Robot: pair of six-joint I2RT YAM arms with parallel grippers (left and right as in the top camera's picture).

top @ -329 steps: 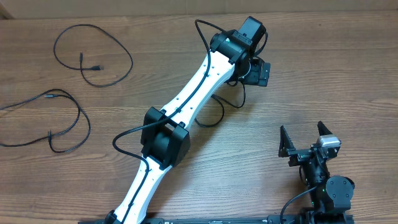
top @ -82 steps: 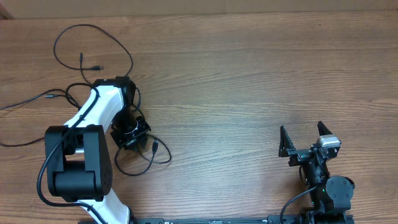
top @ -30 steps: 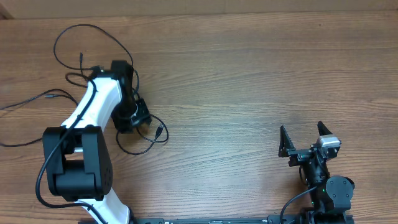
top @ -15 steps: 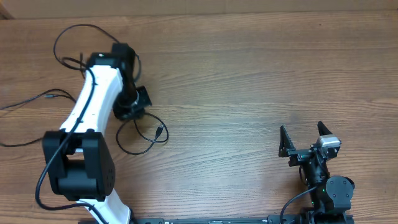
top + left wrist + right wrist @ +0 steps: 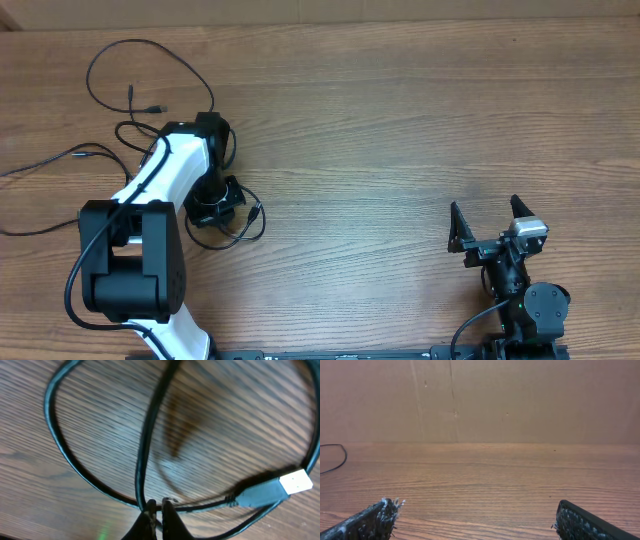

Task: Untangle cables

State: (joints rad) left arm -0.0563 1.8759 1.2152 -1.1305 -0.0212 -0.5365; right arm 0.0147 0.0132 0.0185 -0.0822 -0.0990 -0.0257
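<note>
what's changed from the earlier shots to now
The left arm carried the USB cable from mid-table to the left side, near the other two cables. In the last second the left pincer shut on its loop. The right pincer stayed open and parked; the other two cables lie as before.

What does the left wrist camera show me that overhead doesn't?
Left wrist only: the left gripper pinched shut where the looped cable strands cross, and its plug with a pale tip. Overhead only: a second cable at the back left, a third cable by the left edge, and the right gripper open and empty. Both: the looped cable beneath the left gripper.
</note>
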